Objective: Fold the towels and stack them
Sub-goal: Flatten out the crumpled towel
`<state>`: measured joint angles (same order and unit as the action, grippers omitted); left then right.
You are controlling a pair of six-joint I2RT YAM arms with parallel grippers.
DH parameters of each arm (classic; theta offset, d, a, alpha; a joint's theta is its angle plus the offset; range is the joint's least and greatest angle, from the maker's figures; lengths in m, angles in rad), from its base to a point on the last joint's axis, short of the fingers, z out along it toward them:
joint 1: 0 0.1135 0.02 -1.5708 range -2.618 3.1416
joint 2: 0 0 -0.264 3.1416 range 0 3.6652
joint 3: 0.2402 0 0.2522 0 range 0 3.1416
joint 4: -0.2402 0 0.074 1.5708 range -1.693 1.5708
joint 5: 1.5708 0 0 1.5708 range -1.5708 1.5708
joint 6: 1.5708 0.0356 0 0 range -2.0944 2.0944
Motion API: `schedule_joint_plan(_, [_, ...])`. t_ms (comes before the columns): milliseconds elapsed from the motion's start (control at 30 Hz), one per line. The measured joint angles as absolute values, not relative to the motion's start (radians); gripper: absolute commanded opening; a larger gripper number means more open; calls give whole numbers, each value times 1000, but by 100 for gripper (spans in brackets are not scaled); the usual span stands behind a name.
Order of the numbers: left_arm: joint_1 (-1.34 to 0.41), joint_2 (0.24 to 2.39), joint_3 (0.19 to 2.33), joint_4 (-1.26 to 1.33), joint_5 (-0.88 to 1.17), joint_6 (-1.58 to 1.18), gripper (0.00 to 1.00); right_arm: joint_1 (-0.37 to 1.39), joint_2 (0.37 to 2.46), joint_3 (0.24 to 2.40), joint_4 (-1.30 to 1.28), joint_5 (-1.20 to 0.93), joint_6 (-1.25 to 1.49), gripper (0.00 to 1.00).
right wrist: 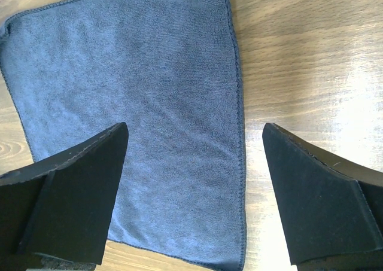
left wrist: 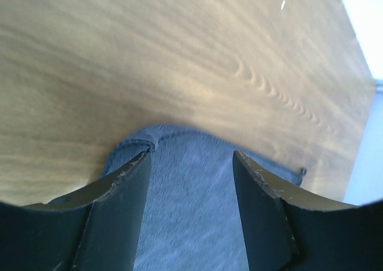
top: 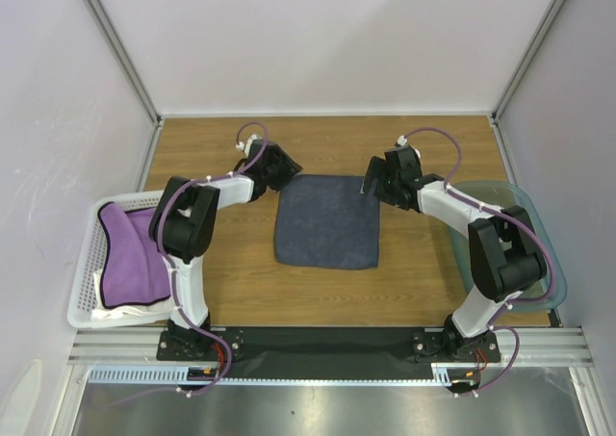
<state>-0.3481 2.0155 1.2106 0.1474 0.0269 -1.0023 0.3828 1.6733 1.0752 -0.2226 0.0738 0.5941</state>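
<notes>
The navy towel lies spread flat at the centre of the wooden table. Its far edge runs left to right between the two grippers, and its near edge stops well short of the arm bases. Bare wood shows on all four sides of the towel. The widest bands are on the left and right, toward the side walls.

The left gripper is positioned at the far-left corner of the navy towel. Its jaws are moderately apart and grip nothing. In the left wrist view the corner lies between the fingers, and the hem is slightly curled at the left fingertip. Whether the fingers touch the cloth cannot be determined.

The right gripper is positioned over the far-right corner, jaws spread wide and empty. In the right wrist view the stitched right edge of the towel runs between the two fingers, closer to the right-hand one, with bare wood beyond it.

The purple towel lies bunched in the white basket at the left table edge, beside the left arm. The teal bin sits at the right edge, partly behind the right arm.
</notes>
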Motion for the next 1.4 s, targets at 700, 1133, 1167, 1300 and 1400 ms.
schedule_joint_plan(700, [-303,2113,1369,237,-104,-848,66,333,1716,1118,-199,97,563,87])
schedule_joint_plan(1133, [-324,1793,1229,213,-118,-610,52,298,1870,1287,-118,36,537,0])
schedule_joint_plan(1167, [-329,1781,1216,223,-115,-604,47,298,1883,1291,-114,31,539,0])
schedule_joint_plan(1300, [-350,1803,1203,239,-83,-604,36,298,1960,1304,-107,3,540,0])
schedule_joint_plan(1400, [-355,1859,1203,240,-61,-612,32,298,1998,1304,-109,-5,538,0])
